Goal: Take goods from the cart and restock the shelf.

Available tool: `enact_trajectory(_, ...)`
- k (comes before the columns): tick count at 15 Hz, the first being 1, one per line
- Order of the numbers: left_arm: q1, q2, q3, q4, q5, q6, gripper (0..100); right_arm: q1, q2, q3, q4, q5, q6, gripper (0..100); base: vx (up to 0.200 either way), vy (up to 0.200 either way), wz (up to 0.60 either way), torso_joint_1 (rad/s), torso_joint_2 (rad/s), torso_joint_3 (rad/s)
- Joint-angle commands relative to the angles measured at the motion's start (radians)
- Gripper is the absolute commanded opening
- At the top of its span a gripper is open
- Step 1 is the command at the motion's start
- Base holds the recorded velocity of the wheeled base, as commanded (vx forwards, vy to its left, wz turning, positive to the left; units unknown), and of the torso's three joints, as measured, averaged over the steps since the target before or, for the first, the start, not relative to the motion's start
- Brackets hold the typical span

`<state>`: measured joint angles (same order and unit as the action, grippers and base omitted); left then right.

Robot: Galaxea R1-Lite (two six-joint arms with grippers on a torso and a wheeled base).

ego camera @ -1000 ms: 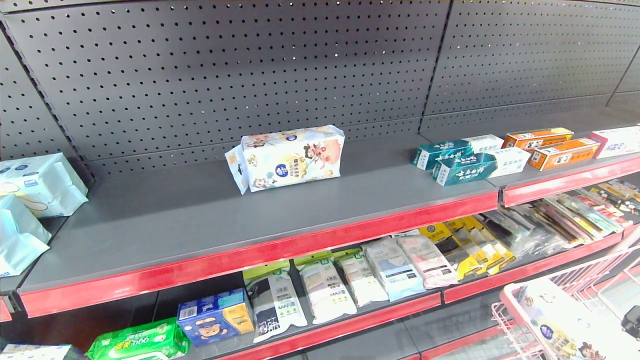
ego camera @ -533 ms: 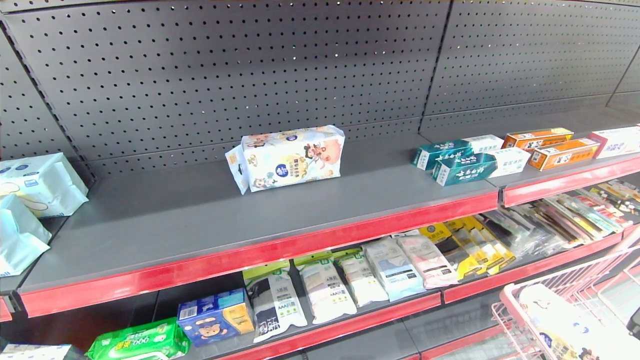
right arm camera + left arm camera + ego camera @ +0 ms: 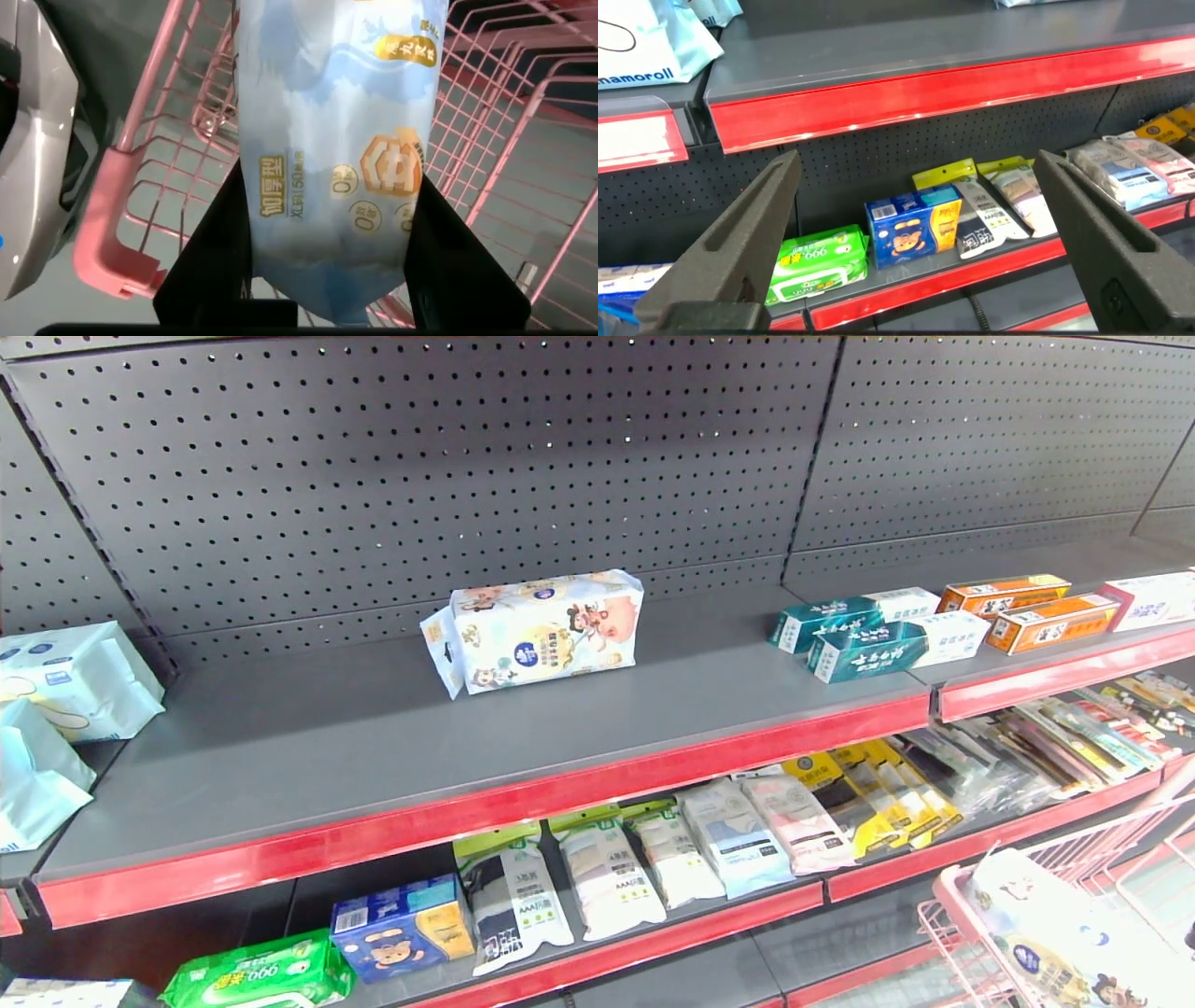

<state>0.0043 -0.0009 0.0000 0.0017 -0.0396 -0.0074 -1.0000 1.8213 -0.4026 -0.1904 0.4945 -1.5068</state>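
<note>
The right gripper (image 3: 329,187) is clamped on the held tissue pack (image 3: 327,140). Its dark fingers (image 3: 210,261) press the pale blue wrapper from both sides. The right wrist view looks along the pack to the pink wire cart (image 3: 103,205) beneath it.

The head view places that pack (image 3: 1055,933) at the lower right. It leans inside the cart (image 3: 943,887), below and to the right of the upper shelf (image 3: 373,728). On that grey shelf a shelved tissue pack (image 3: 541,630) stands upright near the pegboard back. Teal toothpaste boxes (image 3: 873,635) and orange ones (image 3: 1032,611) lie on the shelf section to its right.

The left gripper (image 3: 917,163) hangs with its fingers (image 3: 738,243) spread wide and nothing between them. It faces the lower shelf, where the left wrist view shows a green wet wipes pack (image 3: 817,266) lying beside a blue box (image 3: 910,224).
</note>
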Motion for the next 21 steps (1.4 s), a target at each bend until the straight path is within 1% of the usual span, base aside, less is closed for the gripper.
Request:
enact_trajectory(1, 0.0, 0.001, 0.0, 0.0, 0.0, 0.0, 100, 0.0, -0.022, -0.012, -0.001, 0.01, -0.001, 0, 0.0, 0.0, 0.0, 0.0, 0.0, 0.0)
enact_trajectory(6, 0.0, 0.001, 0.0, 0.0, 0.0, 0.0, 100, 0.0, -0.079, -0.027, 0.0, 0.076, 0.011, 0, 0.0, 0.0, 0.0, 0.0, 0.0, 0.0)
enact_trajectory(13, 0.0, 0.001, 0.0, 0.0, 0.0, 0.0, 100, 0.0, -0.195, -0.027, -0.001, 0.085, 0.145, 0, 0.0, 0.0, 0.0, 0.0, 0.0, 0.0)
enact_trajectory(16, 0.0, 0.001, -0.002, 0.0, 0.0, 0.0, 100, 0.0, -0.224, -0.027, -0.003, 0.088, 0.149, 0, 0.0, 0.0, 0.0, 0.0, 0.0, 0.0)
enact_trajectory(19, 0.0, 0.001, 0.0, 0.0, 0.0, 0.0, 100, 0.0, -0.275, -0.024, -0.007, 0.136, 0.151, 0, 0.0, 0.0, 0.0, 0.0, 0.0, 0.0)
enact_trajectory(21, 0.0, 0.001, 0.0, 0.0, 0.0, 0.0, 100, 0.0, -0.301, -0.016, -0.007, 0.142, 0.177, 0, 0.0, 0.0, 0.0, 0.0, 0.0, 0.0)
